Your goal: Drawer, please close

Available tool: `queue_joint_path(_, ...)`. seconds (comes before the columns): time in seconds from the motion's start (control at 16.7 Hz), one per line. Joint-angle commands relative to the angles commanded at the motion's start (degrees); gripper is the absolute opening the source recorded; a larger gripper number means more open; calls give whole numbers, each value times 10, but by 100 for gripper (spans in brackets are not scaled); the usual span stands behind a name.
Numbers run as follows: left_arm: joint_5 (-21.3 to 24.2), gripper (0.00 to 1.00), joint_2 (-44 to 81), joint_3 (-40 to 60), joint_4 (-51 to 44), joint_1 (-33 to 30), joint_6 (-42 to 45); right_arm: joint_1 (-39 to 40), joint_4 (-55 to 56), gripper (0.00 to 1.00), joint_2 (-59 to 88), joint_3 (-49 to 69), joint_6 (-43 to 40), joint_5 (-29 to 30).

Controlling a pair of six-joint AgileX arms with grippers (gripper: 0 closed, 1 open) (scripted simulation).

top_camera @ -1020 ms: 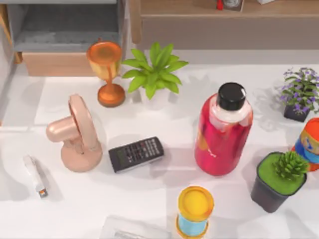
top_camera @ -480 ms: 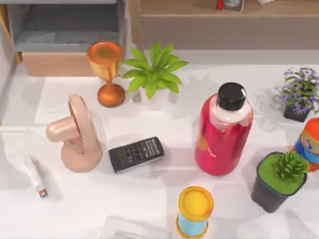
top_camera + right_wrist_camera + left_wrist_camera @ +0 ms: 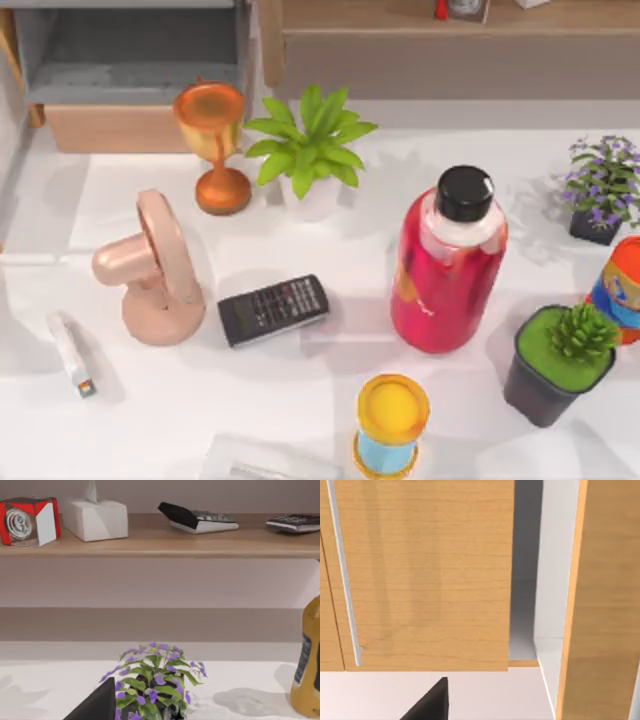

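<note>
Nothing on the table is shifting vs 1 s ago; only shadows at the left are changing a bit. Drawer [image 3: 9, 150] is showing as a broad grey open compartment at the top view's upper left, but how far it's out is unclear. Left gripper [image 3: 431, 702] is facing wood cabinet fronts [image 3: 420, 575], seen as a dark wedge; jaw state can't tell. Right gripper [image 3: 97, 705] is idling near the purple plant [image 3: 155, 680]; jaws likewise can't tell.

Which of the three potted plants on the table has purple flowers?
The small plant at the table's right edge, in a dark pot. The leafy green plant stands mid-table by the trophy; the spiky succulent sits near front right.
</note>
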Motion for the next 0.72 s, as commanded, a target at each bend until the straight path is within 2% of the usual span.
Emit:
queue_joint_path(0.6,0,2,0,0,0,0,0,0,0,100,0,0,0,0)
queue_joint_path(0.72,0,0,0,0,0,0,0,0,0,100,0,0,0,0)
